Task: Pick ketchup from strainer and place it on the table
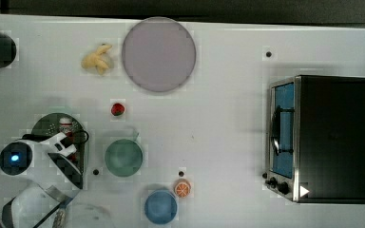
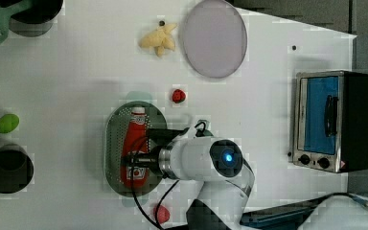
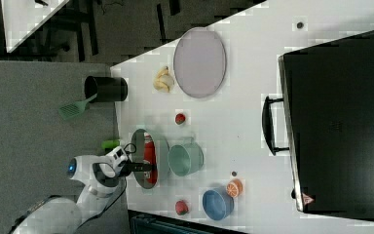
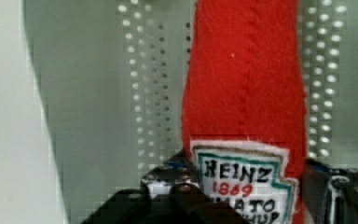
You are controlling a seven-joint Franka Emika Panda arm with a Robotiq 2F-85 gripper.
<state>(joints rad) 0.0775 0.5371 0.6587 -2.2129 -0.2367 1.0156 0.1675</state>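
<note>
- Within the strainer [image 2: 112,143], one ketchup [image 2: 135,143] lies flat, cap toward the left view's top, long axis running along the strainer's length.
- Gripper [image 2: 136,160] is low over the bottle's label end; in the wrist view the fingers [image 4: 168,184] stand either side of the label, close against it. Whether they are clamped on it cannot be told.
- Bottle judged not yet lifted: it rests on the perforated floor.
- Table [image 1: 228,123]: bare white surface lies toward the left view's left of the strainer, a likely set-down place.
- Count: one arm, one strainer, one ketchup; two strawberries [image 2: 178,96], one green cup [image 1: 123,157], one blue bowl [image 1: 160,206], one toaster oven [image 1: 321,137].
</note>
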